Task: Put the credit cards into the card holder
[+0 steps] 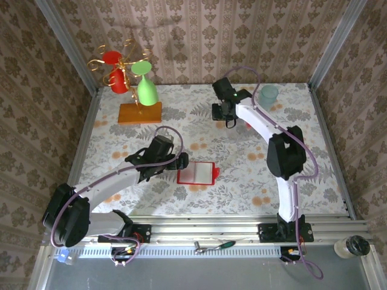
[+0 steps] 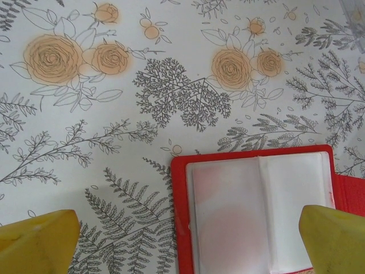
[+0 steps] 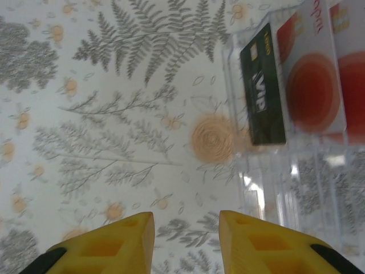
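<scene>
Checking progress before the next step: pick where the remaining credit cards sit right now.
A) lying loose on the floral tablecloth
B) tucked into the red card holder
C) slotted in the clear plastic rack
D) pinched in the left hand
C: the right wrist view shows the credit cards slotted in the clear rack, while the card holder lies open with a card in its left pocket.

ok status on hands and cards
Left hand open over wallet edge. Right hand part open, empty, near rack. Cards in rack, wallet open, left pocket holds a card.
</scene>
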Robot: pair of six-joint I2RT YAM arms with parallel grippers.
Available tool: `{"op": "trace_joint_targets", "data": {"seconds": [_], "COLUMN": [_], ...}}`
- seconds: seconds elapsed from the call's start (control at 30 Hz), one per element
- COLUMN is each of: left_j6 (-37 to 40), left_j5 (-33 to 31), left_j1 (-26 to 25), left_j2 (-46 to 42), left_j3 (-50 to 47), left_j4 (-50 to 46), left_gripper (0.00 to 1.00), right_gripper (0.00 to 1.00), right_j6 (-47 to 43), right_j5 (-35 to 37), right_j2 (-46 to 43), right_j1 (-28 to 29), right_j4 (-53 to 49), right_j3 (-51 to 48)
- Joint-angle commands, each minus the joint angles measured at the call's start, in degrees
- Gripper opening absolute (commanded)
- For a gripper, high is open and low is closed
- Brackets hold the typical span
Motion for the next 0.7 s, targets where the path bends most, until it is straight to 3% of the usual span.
{"op": "trace_joint_targets", "data": {"seconds": [0.0, 0.3, 0.67], "left_j6": [1.2, 1.2, 1.3], "left_j5": [2.3, 3.7, 3.9], "left_j1": [0.6, 1.2, 1.3], "left_j2": [0.0, 2.5, 4.2], "left_j3": [-0.6, -0.5, -0.3], "left_j4": [-0.8, -0.1, 0.0], "left_gripper": [1.00, 1.00, 1.00], "right_gripper": [0.36, 0.34, 0.32], "right_j6": [-3.9, -5.9, -5.3], "right_j5": [7.5, 12.1, 7.5], "right_j2": [5.2, 17.2, 23.6], "right_j1": [-0.4, -3.0, -5.1], "right_j4": [-7.3, -14.1, -16.1], "right_j3": [7.3, 22.6, 29.1]}}
